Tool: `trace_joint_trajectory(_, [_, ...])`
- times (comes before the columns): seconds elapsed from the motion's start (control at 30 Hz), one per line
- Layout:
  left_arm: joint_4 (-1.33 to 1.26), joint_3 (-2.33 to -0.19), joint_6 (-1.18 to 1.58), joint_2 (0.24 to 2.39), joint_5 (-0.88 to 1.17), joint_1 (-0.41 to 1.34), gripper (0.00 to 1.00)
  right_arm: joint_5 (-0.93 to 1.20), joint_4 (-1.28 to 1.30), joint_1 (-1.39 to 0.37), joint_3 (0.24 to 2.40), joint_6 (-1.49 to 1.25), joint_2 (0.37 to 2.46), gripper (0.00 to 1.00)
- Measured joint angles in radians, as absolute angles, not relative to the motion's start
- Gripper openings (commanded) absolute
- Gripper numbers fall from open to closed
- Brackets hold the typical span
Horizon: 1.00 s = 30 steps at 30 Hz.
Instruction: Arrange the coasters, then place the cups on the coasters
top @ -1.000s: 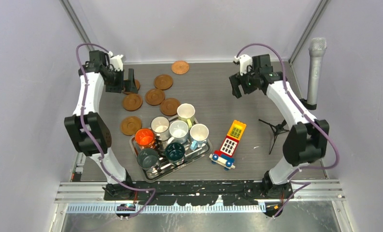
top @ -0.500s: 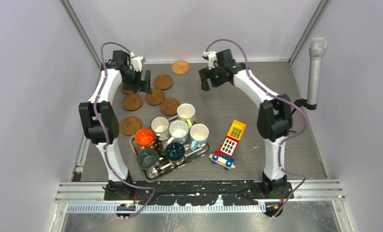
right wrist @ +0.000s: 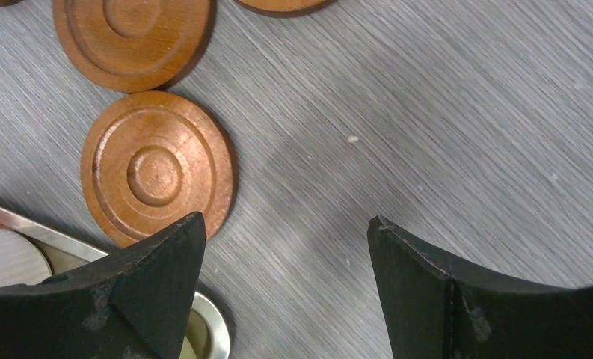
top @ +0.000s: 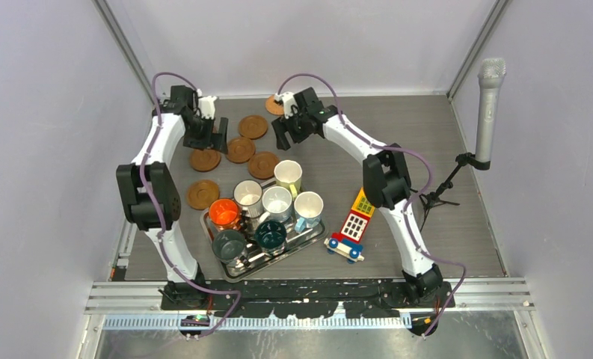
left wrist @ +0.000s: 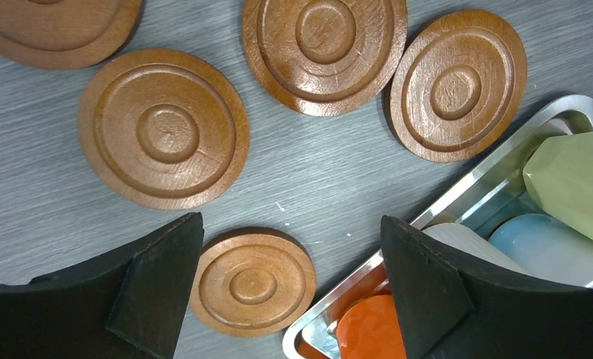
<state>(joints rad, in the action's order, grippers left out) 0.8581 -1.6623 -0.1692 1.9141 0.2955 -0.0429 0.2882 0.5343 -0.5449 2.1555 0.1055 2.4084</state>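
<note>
Several reddish-brown coasters [top: 240, 149] lie loose at the far left of the table; one [top: 202, 194] lies apart beside the tray, and another [top: 273, 102] is half hidden behind the right wrist. The cups stand packed on a metal tray [top: 312, 240]: orange [top: 223, 213], pale yellow [top: 288, 175], white [top: 277, 202], two dark green [top: 270, 234]. My left gripper [top: 217, 134] [left wrist: 291, 221] hovers open above the coasters [left wrist: 164, 127], nothing between its fingers. My right gripper [top: 283, 134] [right wrist: 287, 219] hangs open over bare table next to a coaster [right wrist: 157, 168].
A toy of red and yellow building blocks and a small toy car [top: 344, 247] lie right of the tray. A microphone [top: 489, 105] on a tripod stands at the right wall. Tray rim [left wrist: 458, 194] and orange cup [left wrist: 368, 333] show under the left fingers.
The right arm has swung far left, from the right side to the coaster cluster. The left gripper has shifted right, over the coasters. Both stay open; nothing was picked up.
</note>
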Motion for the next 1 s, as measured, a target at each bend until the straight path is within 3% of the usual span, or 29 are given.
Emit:
trace_joint_trajectory(0.5, [0.872, -1.662, -0.164, 1.877, 0.271, -0.111, 0.91, 0.253, 0.586, -0.642, 2.338, 0.214, 2.600, 0.70])
trace_joint_trajectory(0.67, [0.876, -1.662, -0.164, 1.877, 0.272, -0.127, 0.91, 0.205, 0.595, -0.653, 2.354, 0.241, 2.605, 0.63])
trace_joint_trajectory(1.0, [0.889, -1.677, -0.161, 1.877, 0.272, -0.133, 0.92, 0.107, 0.590, -0.591, 2.312, 0.268, 2.576, 0.59])
